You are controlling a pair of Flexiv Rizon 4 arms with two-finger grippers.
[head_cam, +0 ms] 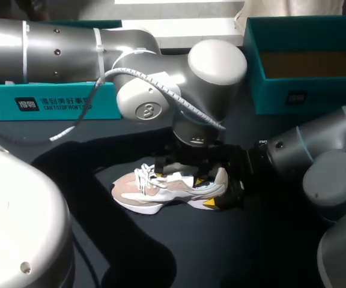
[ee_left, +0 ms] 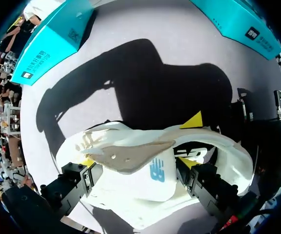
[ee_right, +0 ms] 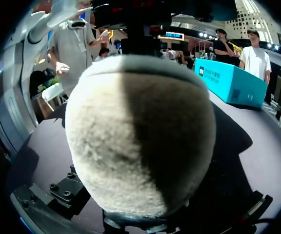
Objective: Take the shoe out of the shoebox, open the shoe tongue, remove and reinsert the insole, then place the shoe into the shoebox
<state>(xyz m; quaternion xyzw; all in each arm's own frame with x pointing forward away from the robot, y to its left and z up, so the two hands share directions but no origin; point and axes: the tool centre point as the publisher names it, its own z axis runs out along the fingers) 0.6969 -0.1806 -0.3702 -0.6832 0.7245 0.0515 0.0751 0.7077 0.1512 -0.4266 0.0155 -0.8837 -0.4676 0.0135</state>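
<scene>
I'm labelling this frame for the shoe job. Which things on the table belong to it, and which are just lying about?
In the job: shoe, out on the table; teal shoebox, open, far right; left gripper over the shoe; right gripper at its heel.
Lying about: teal lid, far left, nothing touching it.

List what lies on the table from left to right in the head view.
teal lid → shoe → open teal shoebox. The arms and grippers overlap these, so they are left out.
</scene>
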